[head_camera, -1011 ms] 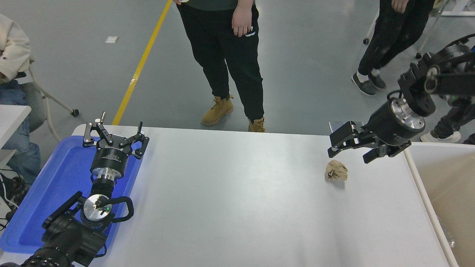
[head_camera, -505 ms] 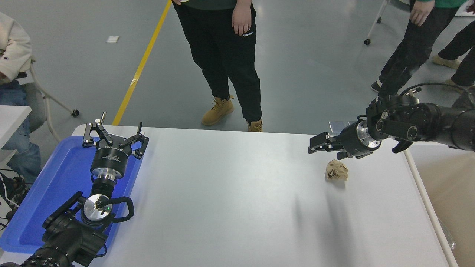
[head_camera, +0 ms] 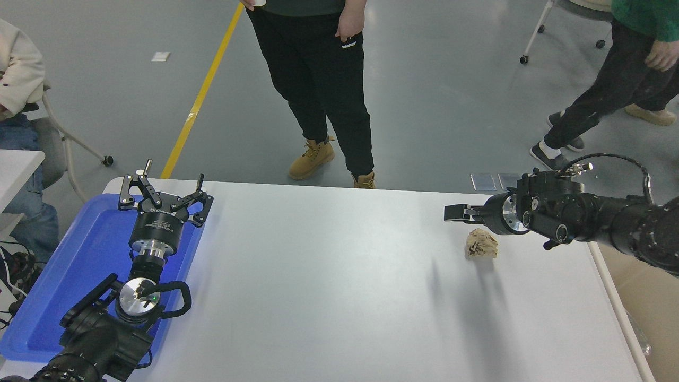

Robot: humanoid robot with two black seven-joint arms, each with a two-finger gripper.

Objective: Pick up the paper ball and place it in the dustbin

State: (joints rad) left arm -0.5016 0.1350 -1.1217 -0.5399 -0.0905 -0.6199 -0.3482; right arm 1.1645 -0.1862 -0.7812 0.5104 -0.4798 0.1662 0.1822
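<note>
The tan-brown paper ball (head_camera: 481,244) lies on the white table (head_camera: 329,265) near its right side. My right gripper (head_camera: 455,213) reaches in from the right edge and points left. It hovers just above and beyond the ball, is seen side-on, and is open and holds nothing. The dustbin (head_camera: 619,310) shows at the lower right edge as a white rim with beige lining, partly covered by my right arm. My left gripper (head_camera: 162,194) is parked open over the blue tray at the lower left.
A flat blue tray (head_camera: 90,249) sits at the table's left edge under the left arm. One person stands at the far side (head_camera: 323,95), another walks at the upper right (head_camera: 610,101), and a third sits at the left (head_camera: 21,106).
My right arm dropped lower and swung level, so the gripper now points left just above the ball. The ball has not moved. The person at the upper right walked further right.
</note>
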